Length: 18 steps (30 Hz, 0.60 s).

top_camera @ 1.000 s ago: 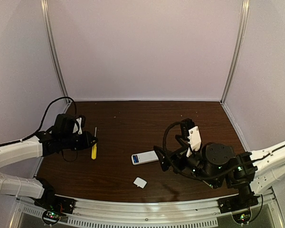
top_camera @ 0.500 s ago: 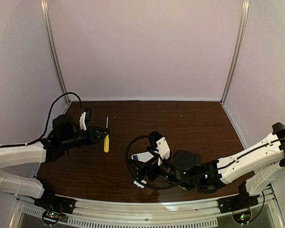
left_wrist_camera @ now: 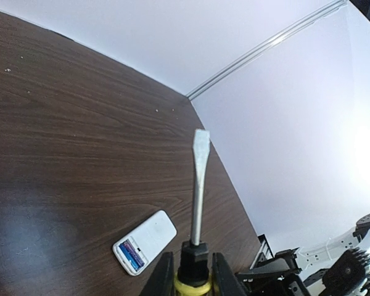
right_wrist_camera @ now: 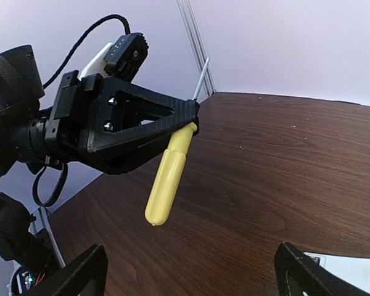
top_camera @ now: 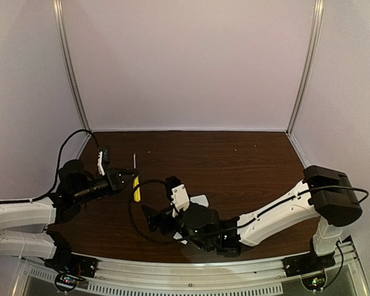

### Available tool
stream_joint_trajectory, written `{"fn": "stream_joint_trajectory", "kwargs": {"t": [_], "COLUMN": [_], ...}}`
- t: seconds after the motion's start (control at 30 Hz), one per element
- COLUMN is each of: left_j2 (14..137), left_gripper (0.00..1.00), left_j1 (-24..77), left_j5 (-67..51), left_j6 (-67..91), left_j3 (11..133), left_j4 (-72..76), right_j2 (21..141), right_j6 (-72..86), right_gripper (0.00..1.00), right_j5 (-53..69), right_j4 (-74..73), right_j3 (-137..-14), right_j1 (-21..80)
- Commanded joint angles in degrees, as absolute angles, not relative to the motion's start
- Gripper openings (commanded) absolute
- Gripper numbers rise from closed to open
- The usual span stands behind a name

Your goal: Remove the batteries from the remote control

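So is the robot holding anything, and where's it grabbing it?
The left gripper pinches the screwdriver at the top of its yellow handle, by the metal shaft. The right gripper is open and empty.

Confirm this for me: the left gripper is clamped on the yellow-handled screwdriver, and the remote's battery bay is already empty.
The bay is not empty. The left wrist view shows the blue batteries sitting in the open bay of the remote control. The rest holds: the left gripper is clamped on the yellow-handled screwdriver.
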<state>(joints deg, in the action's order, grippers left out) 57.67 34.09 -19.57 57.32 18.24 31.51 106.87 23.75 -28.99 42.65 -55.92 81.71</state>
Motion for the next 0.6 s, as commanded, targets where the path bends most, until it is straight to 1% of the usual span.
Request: {"fn": "stream_joint_trajectory", "kwargs": {"t": [0.0, 0.2, 0.3, 0.37, 0.5, 0.57], "left_j2": [56.34, 58.54, 60.22, 61.1, 62.47, 62.85], "left_gripper": [0.0, 0.0, 0.0, 0.0, 0.0, 0.0], "left_j1": [34.37, 34.37, 34.37, 34.37, 34.35, 34.36], "left_j5": [-18.31, -16.95, -17.0, -16.91, -16.54, -16.29], "left_j6": [61.23, 68.22, 71.8, 73.2, 75.81, 77.36], "left_j3": [17.36, 16.63, 16.02, 16.62, 17.31, 17.24], "left_j4": [38.03, 43.22, 48.28, 48.56, 49.84, 50.83], "right_j2": [111.16, 115.52, 117.42, 118.57, 120.93, 122.11], "right_j6": [22.75, 17.53, 13.5, 10.83, 5.67, 3.58], "right_gripper": [0.94, 0.91, 0.91, 0.89, 0.85, 0.81], "right_j5": [-32.57, -33.87, -35.13, -35.82, -36.13, -36.65], "right_j4": [50.3, 56.97, 61.98, 65.3, 67.98, 70.29], "right_j3": [-58.22, -61.02, -61.52, -61.72, -64.27, -64.97], "right_j1": [81.43, 81.49, 81.43, 81.47, 81.4, 81.45]}}
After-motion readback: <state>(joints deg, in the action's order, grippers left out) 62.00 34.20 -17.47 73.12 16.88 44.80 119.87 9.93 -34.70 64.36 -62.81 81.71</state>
